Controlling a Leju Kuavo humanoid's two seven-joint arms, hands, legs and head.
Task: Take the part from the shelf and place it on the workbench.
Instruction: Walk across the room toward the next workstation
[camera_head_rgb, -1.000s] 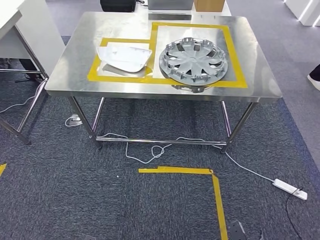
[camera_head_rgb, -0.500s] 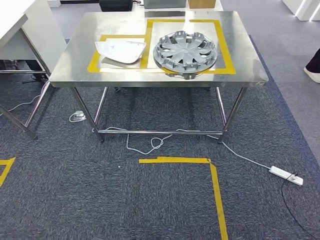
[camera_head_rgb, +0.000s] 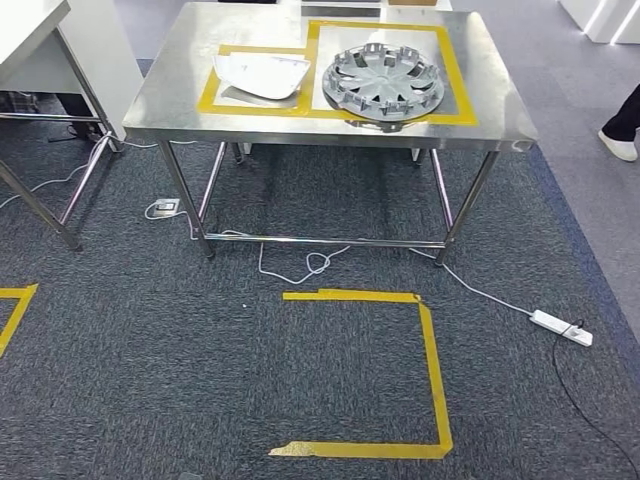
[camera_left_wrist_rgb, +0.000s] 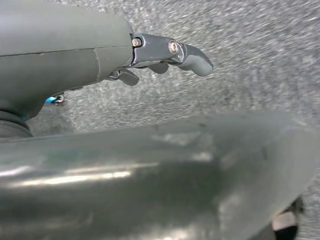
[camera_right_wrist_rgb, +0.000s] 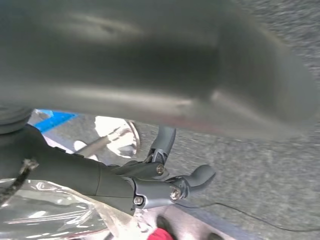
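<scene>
Both parts, the hubcap (camera_head_rgb: 383, 82) and white cover (camera_head_rgb: 263, 75), lie on the workbench (camera_head_rgb: 332, 128). My left hand (camera_left_wrist_rgb: 166, 52) and right hand (camera_right_wrist_rgb: 166, 182) hang released, fingers apart, holding nothing. I'd back off squarely from the workbench toward the shelf.

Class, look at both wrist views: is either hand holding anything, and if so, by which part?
Nothing is held. The left hand hangs over the carpet with nothing in its fingers; the right hand has its fingers apart, with nothing between them.
</scene>
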